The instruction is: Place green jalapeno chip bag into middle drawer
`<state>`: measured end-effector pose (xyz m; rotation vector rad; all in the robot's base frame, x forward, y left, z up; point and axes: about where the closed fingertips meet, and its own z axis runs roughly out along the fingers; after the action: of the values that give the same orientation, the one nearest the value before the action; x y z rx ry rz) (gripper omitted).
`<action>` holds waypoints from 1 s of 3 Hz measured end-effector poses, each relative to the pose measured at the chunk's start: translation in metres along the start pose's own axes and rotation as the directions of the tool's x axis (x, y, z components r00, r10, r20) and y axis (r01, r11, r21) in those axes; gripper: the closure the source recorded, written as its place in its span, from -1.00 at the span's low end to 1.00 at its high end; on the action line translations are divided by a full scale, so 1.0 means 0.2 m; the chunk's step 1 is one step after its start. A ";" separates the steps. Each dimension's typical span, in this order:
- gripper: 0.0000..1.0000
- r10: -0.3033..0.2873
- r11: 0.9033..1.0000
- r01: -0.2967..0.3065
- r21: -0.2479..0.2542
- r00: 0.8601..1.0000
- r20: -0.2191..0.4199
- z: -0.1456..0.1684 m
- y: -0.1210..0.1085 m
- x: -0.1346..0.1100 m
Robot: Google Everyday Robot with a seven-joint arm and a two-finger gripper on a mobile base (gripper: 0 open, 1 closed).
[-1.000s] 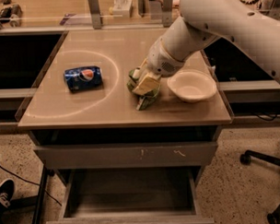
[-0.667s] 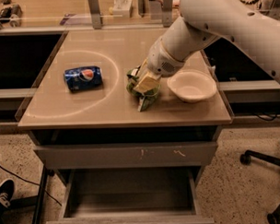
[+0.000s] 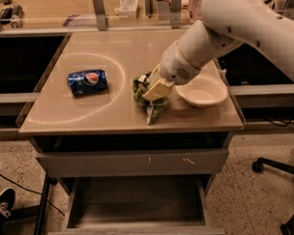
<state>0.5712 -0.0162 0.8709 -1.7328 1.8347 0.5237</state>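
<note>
The green jalapeno chip bag (image 3: pixel 153 109) lies crumpled on the tan table top (image 3: pixel 64 112), just left of the white bowl (image 3: pixel 201 91). My gripper (image 3: pixel 151 92) comes down from the upper right on a white arm and is shut on the bag, with a tan finger (image 3: pixel 157 90) covering its middle. The bag's lower end sticks out toward the table's front edge. The middle drawer (image 3: pixel 135 207) stands pulled open below the table, and its flat grey floor holds nothing.
A blue Pepsi can (image 3: pixel 87 81) lies on its side at the left of the table top. A shut grey front panel with pale scratches (image 3: pixel 134 163) is above the open drawer. A chair base (image 3: pixel 279 168) stands at the right, a shoe (image 3: pixel 4 202) at the lower left.
</note>
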 end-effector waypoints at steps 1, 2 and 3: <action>1.00 0.071 0.997 -0.070 -0.014 0.993 0.098 -0.18 0.25 0.01; 1.00 0.135 0.990 -0.129 -0.048 0.977 0.165 -0.48 0.59 -0.01; 1.00 0.135 0.990 -0.129 -0.048 0.977 0.165 -0.48 0.59 -0.01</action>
<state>0.4415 -0.0640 0.9355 -1.5457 1.8376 0.7384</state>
